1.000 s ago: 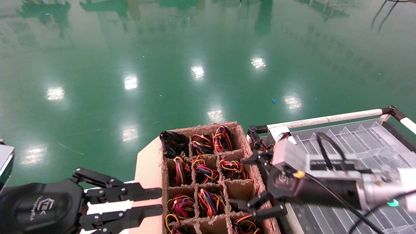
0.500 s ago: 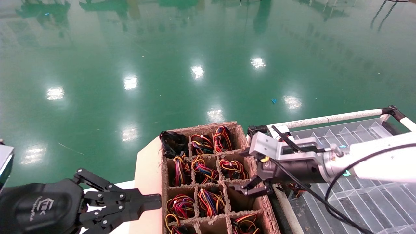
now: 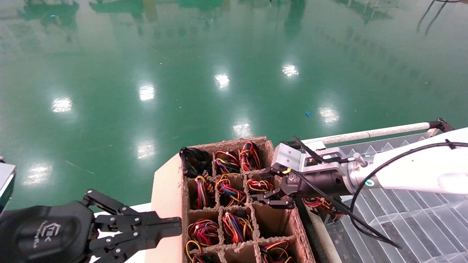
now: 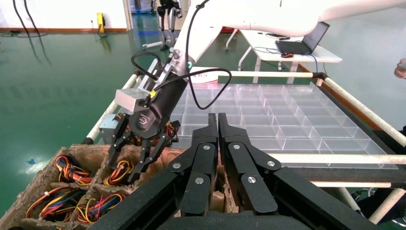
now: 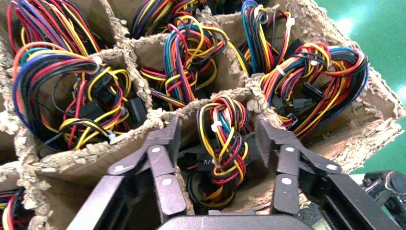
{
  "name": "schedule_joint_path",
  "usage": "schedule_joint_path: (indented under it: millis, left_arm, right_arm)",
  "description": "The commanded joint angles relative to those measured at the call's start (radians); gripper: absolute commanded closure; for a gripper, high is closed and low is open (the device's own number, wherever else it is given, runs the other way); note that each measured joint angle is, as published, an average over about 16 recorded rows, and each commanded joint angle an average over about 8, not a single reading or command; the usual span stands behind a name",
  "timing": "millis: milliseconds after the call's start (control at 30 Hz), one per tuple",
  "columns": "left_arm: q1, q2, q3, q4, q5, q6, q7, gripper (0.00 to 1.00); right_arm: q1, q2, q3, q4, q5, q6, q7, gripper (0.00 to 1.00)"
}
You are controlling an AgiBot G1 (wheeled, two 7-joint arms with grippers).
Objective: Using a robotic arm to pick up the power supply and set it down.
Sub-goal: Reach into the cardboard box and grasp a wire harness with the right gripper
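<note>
A brown cardboard box (image 3: pixel 271 148) is split into cells, and most hold looped red, yellow and black wire bundles. My right gripper (image 3: pixel 265 184) hangs open over the right cell of the middle row. Its fingers (image 5: pixel 165 139) straddle one power supply's wire bundle (image 5: pixel 222 143) without touching it. The same power supply bundle (image 3: pixel 260 185) shows in the head view; its grey casing is hidden down in the cell. My left gripper (image 3: pixel 179 223) is shut on nothing, parked low beside the box's left flap. From the left wrist, that left gripper (image 4: pixel 218 117) points toward the right gripper (image 4: pixel 125 165).
An all-black wire bundle (image 3: pixel 193 160) fills the far left cell. A clear partitioned plastic tray (image 3: pixel 420 226) lies right of the box inside a white tube rail (image 3: pixel 365 134). More coloured wires (image 3: pixel 321 204) lie under my right arm at the tray's edge. Green floor lies beyond.
My right gripper has swung left from the tray side and come down over the middle-row right cell, still open. The left gripper's fingers have shut.
</note>
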Motion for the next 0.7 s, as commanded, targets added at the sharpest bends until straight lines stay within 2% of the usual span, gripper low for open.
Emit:
schedule_joint_path:
  millis: [33,167,333,600,700]
  left_arm:
    - [0.000,0.000,0.000,0.000,0.000,0.000,0.000,0.45]
    - [0.000,0.000,0.000,0.000,0.000,0.000,0.000,0.44]
    - [0.000,0.000,0.000,0.000,0.000,0.000,0.000,0.37]
    - [0.000,0.000,0.000,0.000,0.000,0.000,0.000,0.34]
    - [0.000,0.000,0.001,0.000,0.000,0.000,0.000,0.30]
  right_arm:
    - [0.012,-0.012,-0.001,-0.039,-0.001,-0.002,-0.022,1.00]
    - [0.027,-0.026,-0.002,-0.095,-0.001,-0.003,-0.054,1.00]
    - [0.043,-0.041,-0.001,-0.151,-0.001,-0.002,-0.085,1.00]
    - [0.064,-0.050,0.008,-0.213,0.014,-0.013,-0.129,1.00]
    - [0.070,-0.049,0.013,-0.231,0.022,-0.023,-0.143,1.00]
